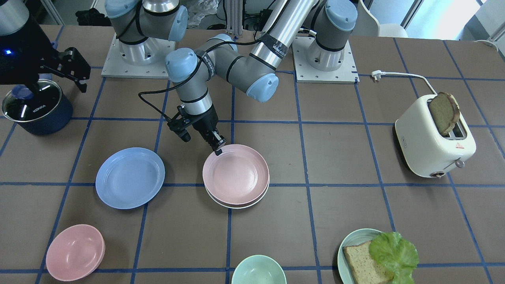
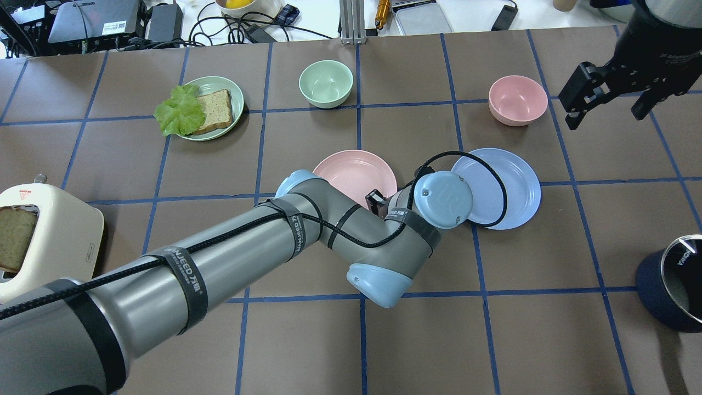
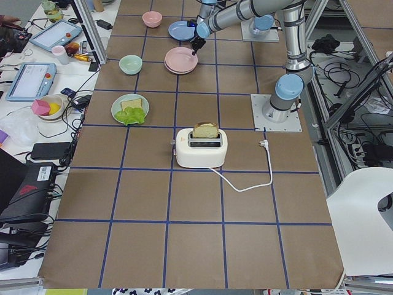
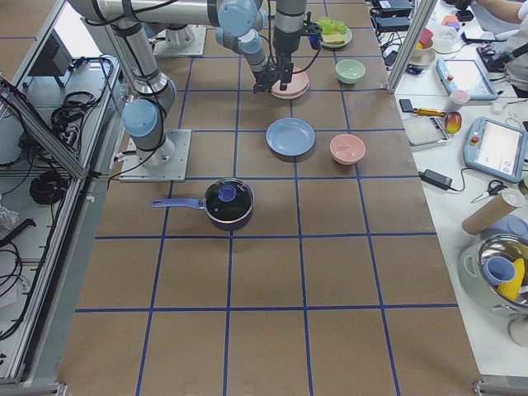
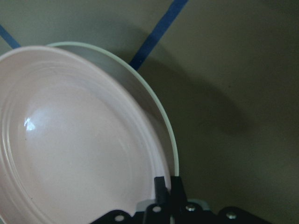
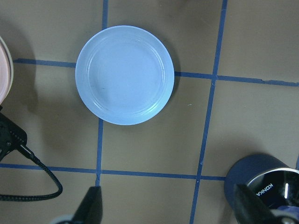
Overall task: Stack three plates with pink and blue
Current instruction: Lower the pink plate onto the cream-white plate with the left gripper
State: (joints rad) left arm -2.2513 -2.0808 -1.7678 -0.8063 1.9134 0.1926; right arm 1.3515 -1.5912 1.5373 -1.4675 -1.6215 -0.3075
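Observation:
The pale pink plate (image 1: pixel 236 173) lies on the cream-white plate (image 1: pixel 236 206) at the table's middle, only the white rim (image 5: pixel 154 100) showing under it. My left gripper (image 1: pixel 219 150) is shut on the pink plate's (image 5: pixel 70 140) near rim, fingers (image 5: pixel 161 186) pinching the edge. The light blue plate (image 1: pixel 130 177) lies alone on the table beside the stack, seen from above in the right wrist view (image 6: pixel 124 74). My right gripper (image 1: pixel 75 75) is open and empty, held high near the pot, apart from the blue plate (image 2: pixel 496 188).
A pink bowl (image 1: pixel 75 252) and a green bowl (image 1: pixel 258 270) stand at the operators' edge. A teal plate (image 1: pixel 345 246) holds bread and lettuce. A toaster (image 1: pixel 434 146) with bread stands on my left side. A dark lidded pot (image 1: pixel 37 106) stands below my right gripper.

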